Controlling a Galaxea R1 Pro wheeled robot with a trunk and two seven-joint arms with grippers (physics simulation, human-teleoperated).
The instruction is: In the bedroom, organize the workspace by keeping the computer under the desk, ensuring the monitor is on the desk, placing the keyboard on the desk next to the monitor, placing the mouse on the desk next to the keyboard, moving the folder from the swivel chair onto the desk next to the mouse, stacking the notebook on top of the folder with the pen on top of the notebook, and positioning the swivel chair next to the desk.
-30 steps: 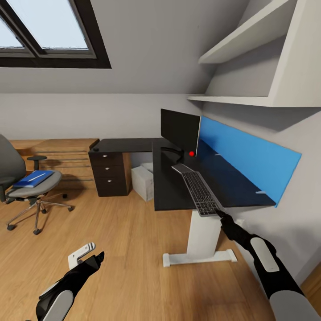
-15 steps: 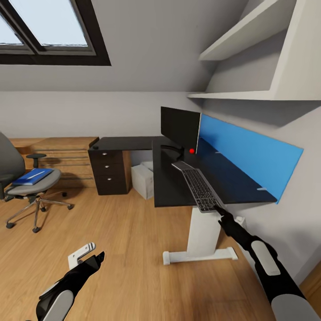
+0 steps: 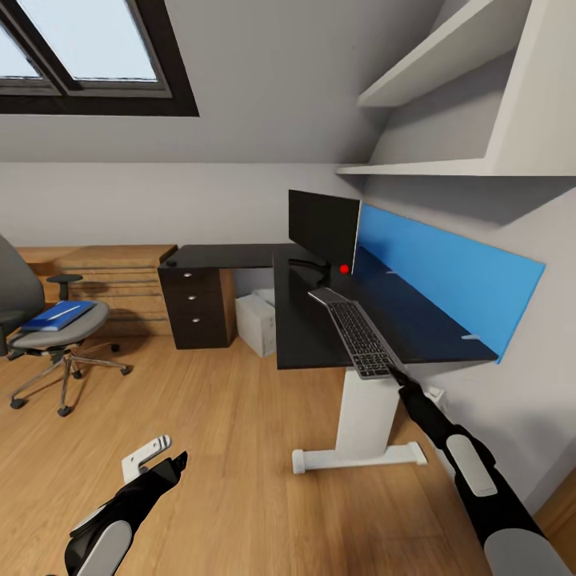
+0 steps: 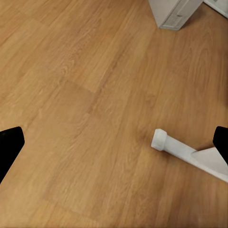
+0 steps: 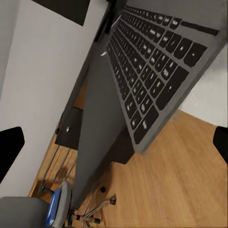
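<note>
Nearest, the left gripper (image 3: 164, 460) hangs low over the wooden floor (image 3: 224, 448), its jaws spread and holding nothing. Farther on, the right gripper (image 3: 396, 376) meets the near end of the keyboard (image 3: 356, 332); whether it pinches that end I cannot tell. Slim, long, dark-keyed and silver-rimmed, the keyboard lies on the black desk (image 3: 304, 336), its near end past the desk's edge and its far end toward the monitor (image 3: 322, 226). Compared with half a second ago, the right arm is in nearly the same place. Away left, the blue folder (image 3: 58, 315) rests on the swivel chair (image 3: 48, 336).
</note>
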